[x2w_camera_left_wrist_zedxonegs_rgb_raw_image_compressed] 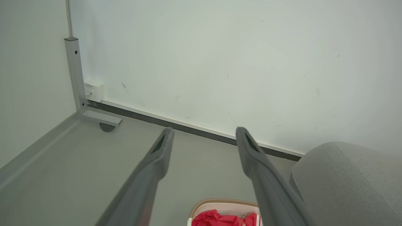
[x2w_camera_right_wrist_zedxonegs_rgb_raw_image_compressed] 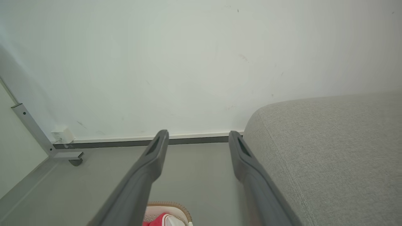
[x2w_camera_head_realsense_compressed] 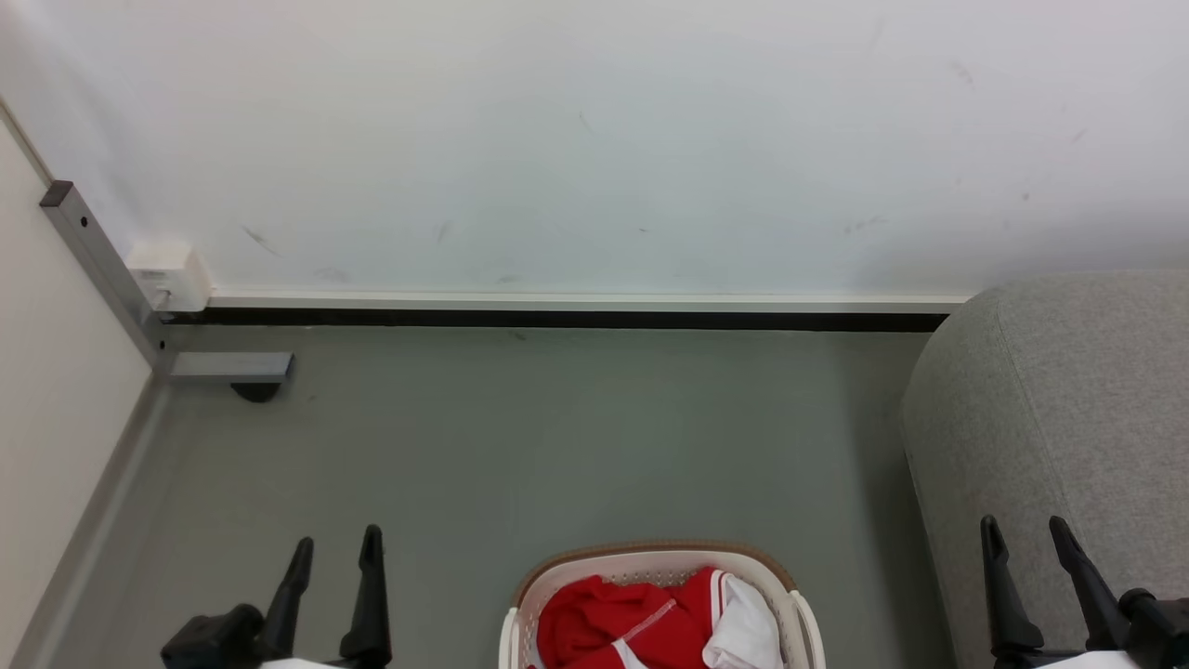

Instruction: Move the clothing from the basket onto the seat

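Fingers of my left gripper [x2w_camera_head_realsense_compressed: 336, 539] and right gripper [x2w_camera_head_realsense_compressed: 1024, 525] stand spread wide, holding and touching nothing. Between them, at the near edge, sits the basket [x2w_camera_head_realsense_compressed: 650, 550], cream with a brown rim. In it lies the clothing [x2w_camera_head_realsense_compressed: 604, 618], crumpled red fabric with a white stripe and a white panel at its right. The grey seat [x2w_camera_head_realsense_compressed: 1068, 400] rises just right of the basket, its rounded corner near the wall [x2w_camera_head_realsense_compressed: 594, 139]. Bare floor [x2w_camera_head_realsense_compressed: 557, 437] stretches far and left to a metal post [x2w_camera_head_realsense_compressed: 97, 251].

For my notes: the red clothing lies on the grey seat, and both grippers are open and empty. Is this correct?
No. The head view shows the red clothing in the basket, not on the grey seat. The left gripper and right gripper are open and empty.
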